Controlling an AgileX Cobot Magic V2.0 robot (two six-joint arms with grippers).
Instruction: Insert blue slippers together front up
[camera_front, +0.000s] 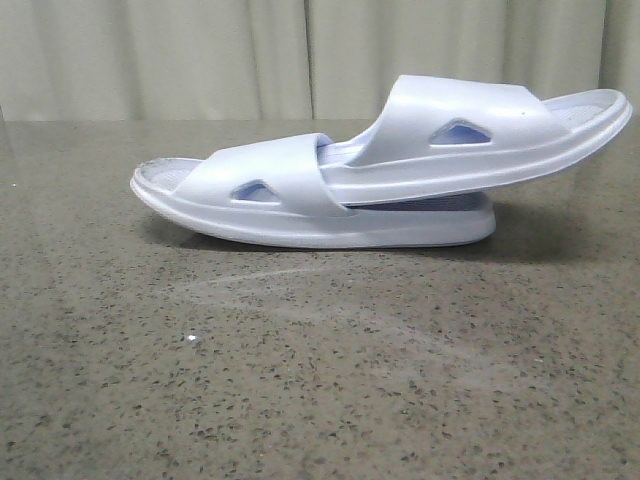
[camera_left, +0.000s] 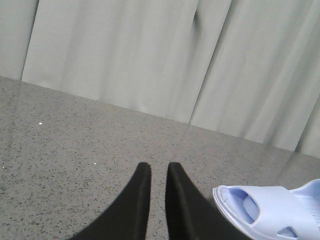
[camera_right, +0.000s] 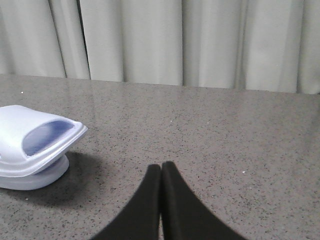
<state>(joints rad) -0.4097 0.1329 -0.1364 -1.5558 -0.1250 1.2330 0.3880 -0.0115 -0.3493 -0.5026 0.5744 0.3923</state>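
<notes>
The blue slippers lie nested in the middle of the table. The lower slipper (camera_front: 270, 190) rests flat on its sole. The upper slipper (camera_front: 470, 125) has one end pushed under the lower one's strap, and its other end tilts up to the right. Neither gripper shows in the front view. My left gripper (camera_left: 159, 167) hovers over bare table with a narrow gap between its black fingers and nothing in it; a slipper end (camera_left: 270, 212) lies just beside it. My right gripper (camera_right: 161, 167) is shut and empty, apart from the stacked slipper ends (camera_right: 35, 137).
The speckled grey stone tabletop (camera_front: 300, 380) stretches around the pair. A pale pleated curtain (camera_front: 200, 60) hangs behind the table's far edge. A dark shadow lies under the raised slipper end (camera_right: 90, 175).
</notes>
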